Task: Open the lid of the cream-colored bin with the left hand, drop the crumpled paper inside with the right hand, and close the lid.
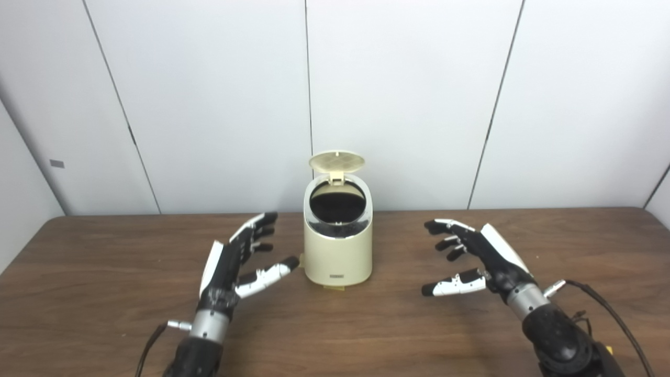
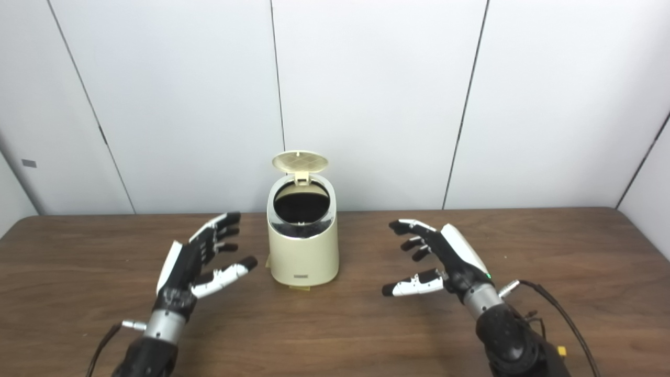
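lid (image 1: 336,161) of the cream bin (image 1: 337,250) stands flipped up at the back, mouth open, bin mid-table between both hands. left hand (image 1: 238,259) just beside it and right hand (image 1: 473,256) well apart, both empty with fingers spread; no crumpled paper visible on the table (image 1: 366,335), probably already inside, so closing looks next. right eye view adds only a green led on the right wrist.

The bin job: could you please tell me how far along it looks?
The lid stands open on the bin. Both the left hand and right hand are open and empty; no paper shows on the table. Closing the lid is left.
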Action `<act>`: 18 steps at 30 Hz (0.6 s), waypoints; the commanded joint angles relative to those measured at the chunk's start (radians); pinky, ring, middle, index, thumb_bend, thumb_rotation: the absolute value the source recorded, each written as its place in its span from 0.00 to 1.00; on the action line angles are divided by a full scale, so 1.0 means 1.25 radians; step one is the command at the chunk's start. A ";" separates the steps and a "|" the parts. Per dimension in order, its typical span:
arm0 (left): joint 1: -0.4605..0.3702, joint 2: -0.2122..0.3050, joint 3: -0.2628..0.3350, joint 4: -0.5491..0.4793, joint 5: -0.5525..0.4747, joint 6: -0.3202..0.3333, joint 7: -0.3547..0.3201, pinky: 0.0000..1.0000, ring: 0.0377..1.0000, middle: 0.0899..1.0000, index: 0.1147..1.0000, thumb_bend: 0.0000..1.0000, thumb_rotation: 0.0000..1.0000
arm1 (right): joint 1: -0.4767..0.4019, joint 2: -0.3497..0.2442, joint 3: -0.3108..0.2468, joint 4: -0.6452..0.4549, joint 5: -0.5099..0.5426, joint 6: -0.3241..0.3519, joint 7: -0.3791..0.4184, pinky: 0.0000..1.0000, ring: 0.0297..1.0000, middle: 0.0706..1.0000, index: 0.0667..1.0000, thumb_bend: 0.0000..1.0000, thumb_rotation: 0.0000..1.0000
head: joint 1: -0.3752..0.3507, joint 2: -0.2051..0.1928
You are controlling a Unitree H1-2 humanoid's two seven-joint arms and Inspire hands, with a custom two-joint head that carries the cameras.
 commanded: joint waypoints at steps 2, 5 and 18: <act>-0.095 0.017 -0.005 -0.039 0.002 0.016 -0.021 0.83 0.94 0.96 0.95 0.90 0.34 | -0.019 0.005 0.000 0.000 -0.005 -0.035 -0.034 0.58 0.68 0.77 0.79 0.94 0.24 | 0.001 0.000; -0.143 0.026 -0.005 -0.041 -0.019 0.041 -0.047 0.89 0.98 0.99 0.97 0.89 0.28 | -0.015 0.010 0.008 0.010 -0.014 -0.034 -0.047 0.59 0.69 0.78 0.79 0.93 0.20 | 0.000 -0.002; -0.330 0.072 -0.074 -0.015 0.098 0.144 -0.098 0.87 0.96 0.99 0.96 1.00 0.42 | -0.009 0.022 0.017 0.027 -0.013 -0.052 -0.070 0.57 0.69 0.78 0.79 0.92 0.15 | -0.012 -0.011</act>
